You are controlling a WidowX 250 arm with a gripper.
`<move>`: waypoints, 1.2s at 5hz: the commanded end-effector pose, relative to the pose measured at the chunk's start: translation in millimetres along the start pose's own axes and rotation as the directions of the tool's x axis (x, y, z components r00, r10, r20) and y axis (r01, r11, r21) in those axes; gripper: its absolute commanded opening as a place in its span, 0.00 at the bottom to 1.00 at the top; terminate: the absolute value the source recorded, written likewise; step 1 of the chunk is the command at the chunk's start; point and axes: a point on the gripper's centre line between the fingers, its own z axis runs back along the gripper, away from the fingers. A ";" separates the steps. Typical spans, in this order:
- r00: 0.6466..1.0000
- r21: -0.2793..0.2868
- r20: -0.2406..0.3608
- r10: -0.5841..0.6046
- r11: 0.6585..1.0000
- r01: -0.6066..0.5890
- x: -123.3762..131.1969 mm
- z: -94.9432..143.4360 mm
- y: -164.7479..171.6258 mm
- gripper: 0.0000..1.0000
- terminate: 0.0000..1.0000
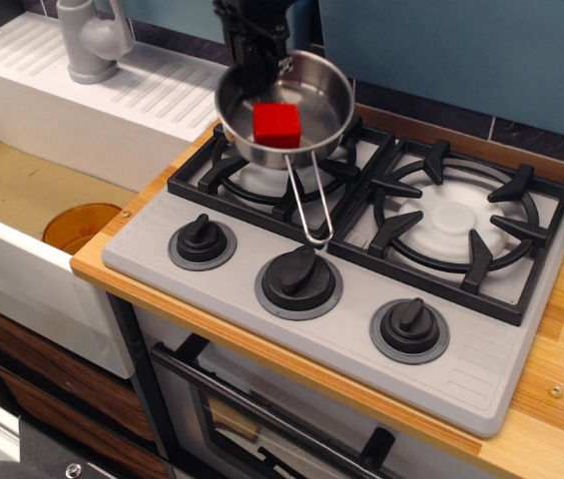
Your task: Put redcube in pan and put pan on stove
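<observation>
We can read no text, label, brand, number or sign anywhere here. The stove [461, 369] has plain grey faces, and its three black knobs [299, 278] carry no markings we can make out. The pan [321, 90], the red cube [278, 125] and the white sink [22, 264] are likewise unmarked.
</observation>
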 end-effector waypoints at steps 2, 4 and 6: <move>0.997 0.019 0.079 -0.018 1.000 0.017 -0.5 -12.9 9.8 1.00 0.00; 0.997 0.008 0.072 -0.013 1.000 0.012 0.2 1.0 6.9 1.00 0.00; 1.000 0.036 0.031 -0.002 0.999 0.001 1.8 30.3 -0.4 1.00 0.00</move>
